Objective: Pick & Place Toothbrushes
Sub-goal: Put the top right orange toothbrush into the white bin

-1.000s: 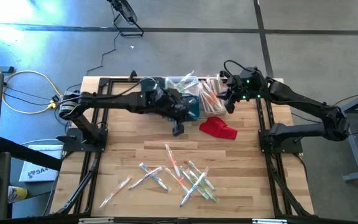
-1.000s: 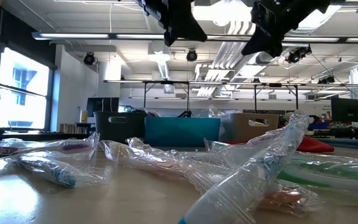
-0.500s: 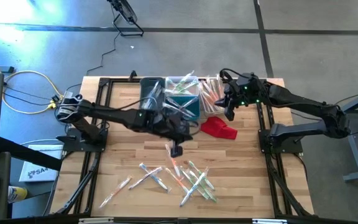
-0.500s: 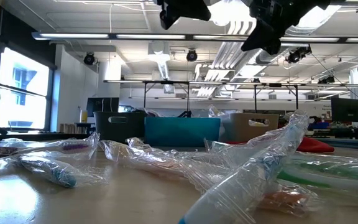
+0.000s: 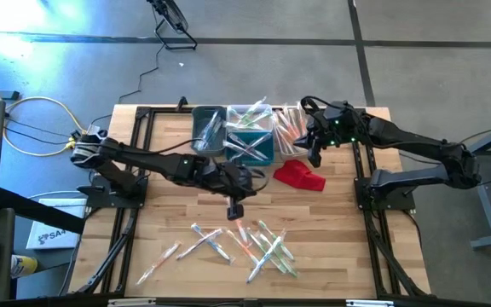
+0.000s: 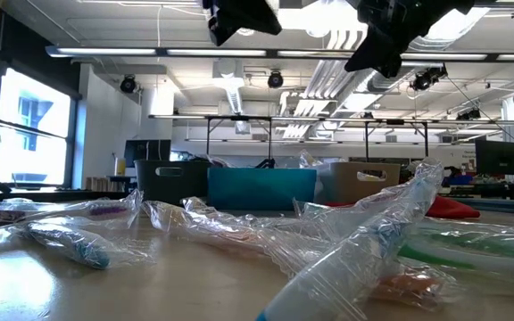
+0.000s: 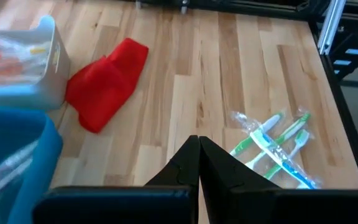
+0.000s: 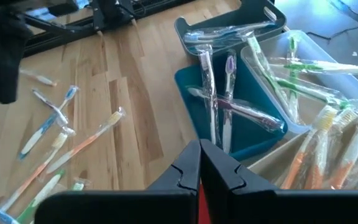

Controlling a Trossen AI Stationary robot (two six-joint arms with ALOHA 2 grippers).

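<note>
High view: wooden table point(image 5: 177, 213), 2 arms over it. Loose toothbrushes point(image 5: 250, 243) in clear wrappers scattered on the near half. At the far edge, 4 bins grouped together: grey bin point(image 5: 207, 126), teal bin point(image 5: 254, 147), clear bin point(image 5: 247, 115) and white bin point(image 5: 290, 128), all holding wrapped brushes; counts unreadable. Red cloth point(image 5: 300, 176) just beside the bins. Left gripper point(image 5: 235, 210) above the loose pile, fingers pressed together, empty. Right gripper point(image 5: 316, 156) near the white bin, also closed, empty.

Left hand point(image 5: 236, 207) closed, arm outstretched mid-table; right hand point(image 5: 315, 153) closed, raised at the back.
</note>
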